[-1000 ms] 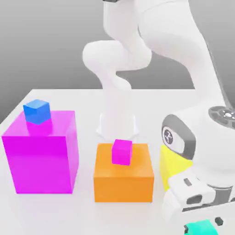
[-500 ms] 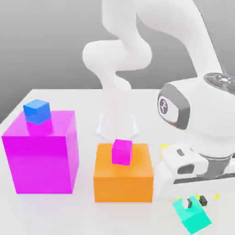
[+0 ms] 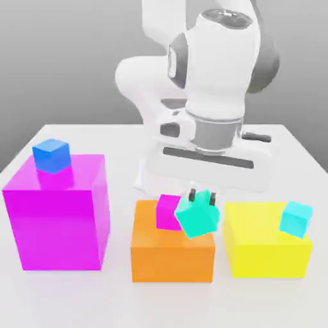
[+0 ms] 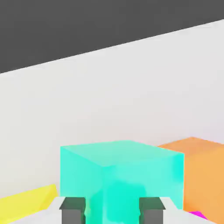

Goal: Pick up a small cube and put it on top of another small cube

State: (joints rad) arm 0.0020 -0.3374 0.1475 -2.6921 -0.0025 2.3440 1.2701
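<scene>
The small teal cube (image 3: 198,216) hangs tilted in the air, held by my gripper (image 3: 202,198), whose dark fingers are shut on its top. It hovers over the orange block (image 3: 172,250), just to the exterior view's right of a small magenta cube (image 3: 168,212) resting on that block. In the hand view the teal cube (image 4: 121,179) sits between my two fingers (image 4: 72,209), with the orange block (image 4: 204,173) beside it. A small blue cube (image 3: 51,155) sits on the big magenta block (image 3: 57,211). A small sky-cyan cube (image 3: 296,219) rests on the yellow block (image 3: 266,246).
The three big blocks stand in a row across the white table (image 3: 115,295), with narrow gaps between them. The arm's white base (image 3: 163,173) rises behind the orange block. The table's front strip lies bare before the blocks.
My gripper closed on the teal cube low at the front right, lifted it, and swung it up and to the exterior view's left, over the orange block. The yellow block and cyan cube came into sight.
</scene>
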